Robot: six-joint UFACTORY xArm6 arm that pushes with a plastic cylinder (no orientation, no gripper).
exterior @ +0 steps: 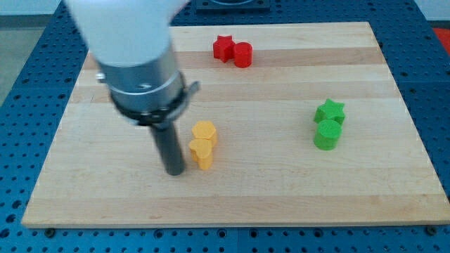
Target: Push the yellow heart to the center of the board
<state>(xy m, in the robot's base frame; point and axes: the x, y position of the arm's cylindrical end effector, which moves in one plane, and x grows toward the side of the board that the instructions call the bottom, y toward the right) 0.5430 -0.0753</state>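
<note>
We're on the approach/contact step. Our tip [174, 171] sits just to the view's left of the yellow heart [202, 152], v. near it but w/ a thin strip of wood between, so we can't say it touches yet. The heart is the lower of two yellow blocks; the other, a yellow hexagon-ish block [204, 131], is right above it and touching or nearly so. Both lie a bit left of the middle of the wooden board [281, 183].

No gripper here, so nothing to spread, press together or pinch: just a straight dark rod under the grey collar [144, 84], its lower end down at table level.

Our judgement: the heart needs to go toward the view's right and slightly up to reach the centre, not far. From where the tip is, a push rightward looks about right, but the contact is low on the heart's left side, so it may rotate or drag the hexagon along w/ it. We'd aim the push through the heart's middle, maybe from a touch lower-left, and stop early.

Other blocks are well apart from this: red star [223, 47] and red cylinder [242, 54] near the top edge, green star [330, 110] and green cylinder [326, 135] on the right.

No brands, labels or writing readable anywhere in view.
</note>
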